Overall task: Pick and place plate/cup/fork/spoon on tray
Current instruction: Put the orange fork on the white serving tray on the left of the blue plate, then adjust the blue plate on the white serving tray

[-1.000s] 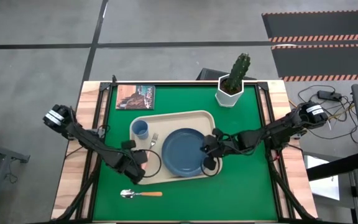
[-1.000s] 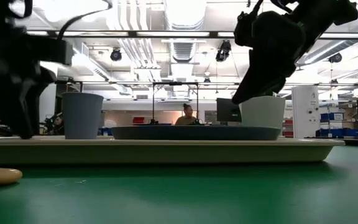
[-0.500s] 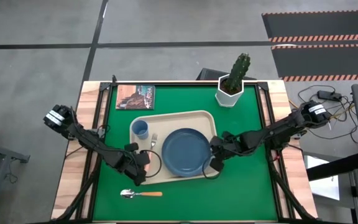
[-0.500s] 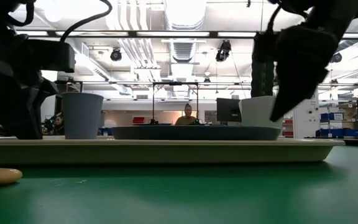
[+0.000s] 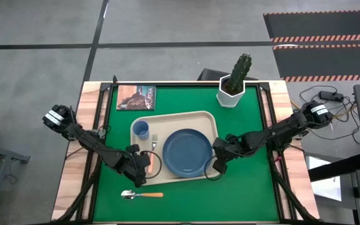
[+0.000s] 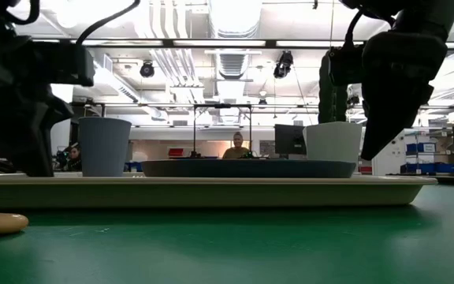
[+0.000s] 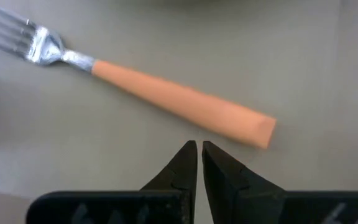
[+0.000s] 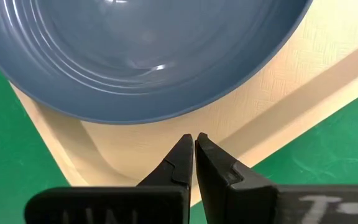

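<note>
Fork (image 7: 148, 93) lies on tray (image 5: 199, 117); left gripper (image 7: 198, 149) beside its handle, fingers together, empty. Right gripper (image 8: 194, 141) over tray rim near plate (image 8: 148, 56), fingers together.

plate (image 5: 187, 152), cup (image 5: 140, 130), fork (image 5: 154, 142) on tray (image 5: 175, 118) | spoon (image 5: 141, 195) off

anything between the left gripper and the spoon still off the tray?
Nothing visible. The silver-bowled, orange-handled spoon lies alone on the green table, just outside the cream rectangular tray's near rim. The shut left gripper is over that tray edge beside it, with only bare mat between.
</note>
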{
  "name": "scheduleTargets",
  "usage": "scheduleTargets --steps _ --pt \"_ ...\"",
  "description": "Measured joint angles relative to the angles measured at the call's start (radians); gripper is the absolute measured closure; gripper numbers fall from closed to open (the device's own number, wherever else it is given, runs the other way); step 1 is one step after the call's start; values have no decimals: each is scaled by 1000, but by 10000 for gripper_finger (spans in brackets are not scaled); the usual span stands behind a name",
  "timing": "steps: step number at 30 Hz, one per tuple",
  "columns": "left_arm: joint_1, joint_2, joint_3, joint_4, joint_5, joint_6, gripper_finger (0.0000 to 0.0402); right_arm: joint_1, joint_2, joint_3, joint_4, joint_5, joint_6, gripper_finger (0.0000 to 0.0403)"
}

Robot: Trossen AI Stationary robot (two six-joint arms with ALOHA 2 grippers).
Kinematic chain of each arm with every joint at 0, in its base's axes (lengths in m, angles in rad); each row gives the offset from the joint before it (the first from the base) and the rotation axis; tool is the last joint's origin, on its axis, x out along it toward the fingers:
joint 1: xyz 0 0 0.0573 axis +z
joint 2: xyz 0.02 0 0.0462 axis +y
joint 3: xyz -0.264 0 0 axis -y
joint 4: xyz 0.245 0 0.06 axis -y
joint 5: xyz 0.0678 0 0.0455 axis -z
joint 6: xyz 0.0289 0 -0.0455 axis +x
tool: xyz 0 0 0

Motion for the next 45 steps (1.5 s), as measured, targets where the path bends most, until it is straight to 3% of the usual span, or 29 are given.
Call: scheduleTargets --steps 17,28,37,45 --pt "2 62 -33 179 -58 -2 394 0 0 -16 4 79 42 394" --pt "-3 -35 -20 170 -121 55 394 0 0 -23 8 85 58 394" --pt "-25 -153 -20 172 -374 183 394 0 1 -34 24 139 86 394" --pt "-26 -213 -25 174 -637 219 394 29 35 -34 137 12 41 394"
